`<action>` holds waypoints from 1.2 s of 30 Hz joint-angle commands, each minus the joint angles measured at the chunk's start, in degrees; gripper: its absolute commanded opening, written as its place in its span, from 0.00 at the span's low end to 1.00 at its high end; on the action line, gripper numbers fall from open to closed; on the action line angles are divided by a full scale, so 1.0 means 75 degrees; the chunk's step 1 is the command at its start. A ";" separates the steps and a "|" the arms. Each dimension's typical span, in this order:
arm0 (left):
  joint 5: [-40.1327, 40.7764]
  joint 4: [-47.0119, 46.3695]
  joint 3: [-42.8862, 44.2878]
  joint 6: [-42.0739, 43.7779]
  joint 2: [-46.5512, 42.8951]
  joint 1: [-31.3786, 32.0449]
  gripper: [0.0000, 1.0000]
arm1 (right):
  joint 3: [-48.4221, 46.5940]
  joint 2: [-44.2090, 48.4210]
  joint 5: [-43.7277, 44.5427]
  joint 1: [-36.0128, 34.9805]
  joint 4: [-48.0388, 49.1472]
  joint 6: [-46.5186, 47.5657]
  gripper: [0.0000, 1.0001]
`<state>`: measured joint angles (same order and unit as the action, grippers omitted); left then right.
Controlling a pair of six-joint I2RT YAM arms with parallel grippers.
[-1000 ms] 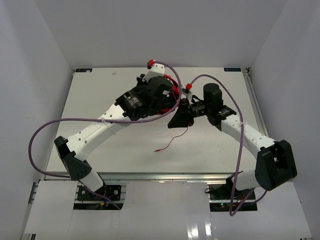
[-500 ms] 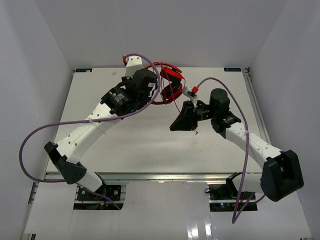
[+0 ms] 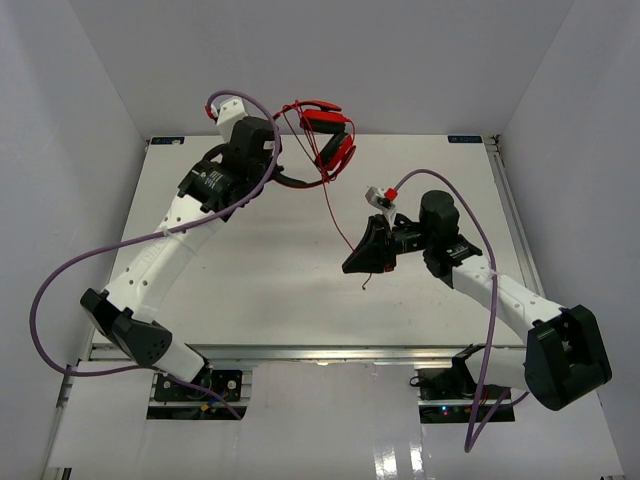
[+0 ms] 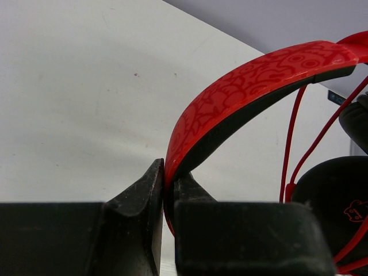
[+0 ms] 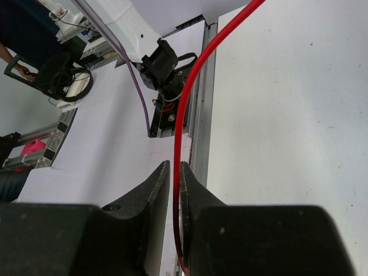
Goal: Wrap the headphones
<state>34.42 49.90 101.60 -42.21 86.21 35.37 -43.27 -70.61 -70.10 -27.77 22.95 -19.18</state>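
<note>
**A:** Why is the left gripper (image 4: 167, 178) holding the red over-ear headphones (image 3: 330, 122) with black padding so high, above the far edge of the white table (image 3: 250, 280)?

**B:** Its jaws are clamping the middle of the patterned red headband (image 4: 247, 86), probably so the set is hanging free for winding.

**A:** And the right gripper (image 5: 175, 172)?

**B:** Its jaws are pinching the thin red cable (image 3: 335, 205), apparently drawing it taut. The cable is running straight, slanting from the headphones down toward the near right, with a short tail dangling below the fingers.

White table (image 3: 280, 295), plain white walls (image 3: 60, 100).
</note>
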 commanded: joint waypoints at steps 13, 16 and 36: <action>-0.2679 -0.0764 0.0087 -0.0574 -0.0883 -0.0280 0.00 | -0.0210 0.0061 0.0722 0.0196 -0.1768 0.2643 0.08; -0.3492 -0.0685 -0.0122 -0.0241 -0.1271 -0.0298 0.00 | -0.0523 -0.0117 0.0923 0.0423 -0.3002 0.4081 0.08; -0.7511 -0.0126 -0.3234 0.3495 -0.2040 -0.0264 0.00 | -0.1967 -0.0147 0.3801 0.0737 -0.4879 0.8459 0.08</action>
<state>-14.78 48.82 79.40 -24.42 72.90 32.74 -56.49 -72.79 -47.04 -23.16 -14.63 39.53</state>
